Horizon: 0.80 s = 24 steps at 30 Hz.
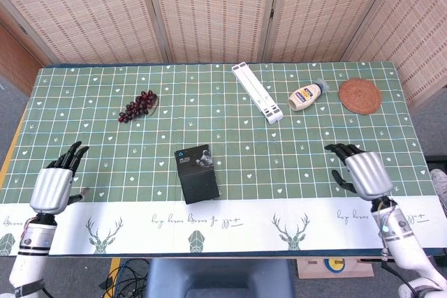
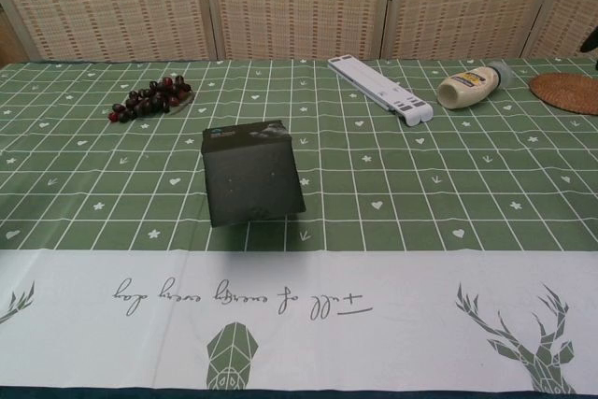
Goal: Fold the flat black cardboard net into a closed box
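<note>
1. Left hand (image 1: 50,185) at the desk's (image 1: 279,151) near-left edge, fingers spread, holding nothing.
2. Box (image 1: 197,172) stands folded mid-desk, looks closed; far flaps hard to see.
3. Likely light, stiff cardboard, smooth and crushable; take it by opposite side walls.
4. Right hand (image 1: 363,174) near-right, released, empty.
</note>
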Each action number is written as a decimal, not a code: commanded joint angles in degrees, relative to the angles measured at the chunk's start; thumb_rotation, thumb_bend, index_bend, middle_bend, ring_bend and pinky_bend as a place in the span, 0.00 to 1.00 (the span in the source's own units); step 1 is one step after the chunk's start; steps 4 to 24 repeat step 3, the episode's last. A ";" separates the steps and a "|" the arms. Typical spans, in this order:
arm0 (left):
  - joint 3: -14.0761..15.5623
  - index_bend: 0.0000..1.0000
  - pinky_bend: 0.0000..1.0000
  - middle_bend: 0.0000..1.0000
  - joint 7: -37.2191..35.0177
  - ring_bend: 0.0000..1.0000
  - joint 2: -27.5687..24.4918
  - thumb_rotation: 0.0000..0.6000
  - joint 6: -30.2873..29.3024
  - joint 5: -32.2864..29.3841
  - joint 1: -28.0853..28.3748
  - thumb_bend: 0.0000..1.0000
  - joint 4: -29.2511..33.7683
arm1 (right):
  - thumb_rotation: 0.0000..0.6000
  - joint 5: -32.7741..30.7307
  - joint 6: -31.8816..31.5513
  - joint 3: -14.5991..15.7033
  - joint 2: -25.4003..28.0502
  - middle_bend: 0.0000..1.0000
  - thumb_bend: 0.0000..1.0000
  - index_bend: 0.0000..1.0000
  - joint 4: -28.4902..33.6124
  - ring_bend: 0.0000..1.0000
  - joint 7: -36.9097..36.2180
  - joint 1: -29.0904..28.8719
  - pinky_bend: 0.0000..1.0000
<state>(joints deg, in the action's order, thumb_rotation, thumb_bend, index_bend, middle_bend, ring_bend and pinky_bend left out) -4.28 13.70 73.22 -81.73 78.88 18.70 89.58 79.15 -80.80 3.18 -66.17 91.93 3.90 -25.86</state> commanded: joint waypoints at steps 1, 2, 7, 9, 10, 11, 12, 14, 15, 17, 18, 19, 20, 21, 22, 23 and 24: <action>1.19 0.12 0.41 0.11 2.58 0.24 -1.11 1.00 -2.31 1.02 -2.21 0.08 1.75 | 1.00 1.98 -3.60 1.63 1.86 0.33 0.40 0.24 -2.49 0.38 -5.07 5.09 0.64; 1.50 0.12 0.41 0.11 3.07 0.24 -1.45 1.00 -2.78 1.14 -2.77 0.08 2.27 | 1.00 2.41 -4.52 1.73 1.94 0.33 0.40 0.24 -2.93 0.38 -5.71 6.02 0.64; 1.90 0.12 0.41 0.11 3.69 0.23 -1.95 1.00 -3.44 1.11 -3.59 0.08 3.04 | 1.00 2.73 -5.50 1.82 1.98 0.33 0.40 0.24 -3.45 0.38 -6.25 7.18 0.64; 1.90 0.12 0.41 0.11 3.69 0.23 -1.95 1.00 -3.44 1.11 -3.59 0.08 3.04 | 1.00 2.73 -5.50 1.82 1.98 0.33 0.40 0.24 -3.45 0.38 -6.25 7.18 0.64; 1.90 0.12 0.41 0.11 3.69 0.23 -1.95 1.00 -3.44 1.11 -3.59 0.08 3.04 | 1.00 2.73 -5.50 1.82 1.98 0.33 0.40 0.24 -3.45 0.38 -6.25 7.18 0.64; 1.90 0.12 0.41 0.11 3.69 0.23 -1.95 1.00 -3.44 1.11 -3.59 0.08 3.04 | 1.00 2.73 -5.50 1.82 1.98 0.33 0.40 0.24 -3.45 0.38 -6.25 7.18 0.64; 1.90 0.12 0.41 0.11 3.69 0.23 -1.95 1.00 -3.44 1.11 -3.59 0.08 3.04 | 1.00 2.73 -5.50 1.82 1.98 0.33 0.40 0.24 -3.45 0.38 -6.25 7.18 0.64; 1.90 0.12 0.41 0.11 3.69 0.23 -1.95 1.00 -3.44 1.11 -3.59 0.08 3.04 | 1.00 2.73 -5.50 1.82 1.98 0.33 0.40 0.24 -3.45 0.38 -6.25 7.18 0.64; 1.90 0.12 0.41 0.11 3.69 0.23 -1.95 1.00 -3.44 1.11 -3.59 0.08 3.04 | 1.00 2.73 -5.50 1.82 1.98 0.33 0.40 0.24 -3.45 0.38 -6.25 7.18 0.64; 1.90 0.12 0.41 0.11 3.69 0.23 -1.95 1.00 -3.44 1.11 -3.59 0.08 3.04 | 1.00 2.73 -5.50 1.82 1.98 0.33 0.40 0.24 -3.45 0.38 -6.25 7.18 0.64; 1.90 0.12 0.41 0.11 3.69 0.23 -1.95 1.00 -3.44 1.11 -3.59 0.08 3.04 | 1.00 2.73 -5.50 1.82 1.98 0.33 0.40 0.24 -3.45 0.38 -6.25 7.18 0.64; 1.90 0.12 0.41 0.11 3.69 0.23 -1.95 1.00 -3.44 1.11 -3.59 0.08 3.04 | 1.00 2.73 -5.50 1.82 1.98 0.33 0.40 0.24 -3.45 0.38 -6.25 7.18 0.64; 1.90 0.12 0.41 0.11 3.69 0.23 -1.95 1.00 -3.44 1.11 -3.59 0.08 3.04 | 1.00 2.73 -5.50 1.82 1.98 0.33 0.40 0.24 -3.45 0.38 -6.25 7.18 0.64; 1.90 0.12 0.41 0.11 3.69 0.23 -1.95 1.00 -3.44 1.11 -3.59 0.08 3.04 | 1.00 2.73 -5.50 1.82 1.98 0.33 0.40 0.24 -3.45 0.38 -6.25 7.18 0.64; 1.90 0.12 0.41 0.11 3.69 0.23 -1.95 1.00 -3.44 1.11 -3.59 0.08 3.04 | 1.00 2.73 -5.50 1.82 1.98 0.33 0.40 0.24 -3.45 0.38 -6.25 7.18 0.64; 1.90 0.12 0.41 0.11 3.69 0.23 -1.95 1.00 -3.44 1.11 -3.59 0.08 3.04 | 1.00 2.73 -5.50 1.82 1.98 0.33 0.40 0.24 -3.45 0.38 -6.25 7.18 0.64; 1.90 0.12 0.41 0.11 3.69 0.23 -1.95 1.00 -3.44 1.11 -3.59 0.08 3.04 | 1.00 2.73 -5.50 1.82 1.98 0.33 0.40 0.24 -3.45 0.38 -6.25 7.18 0.64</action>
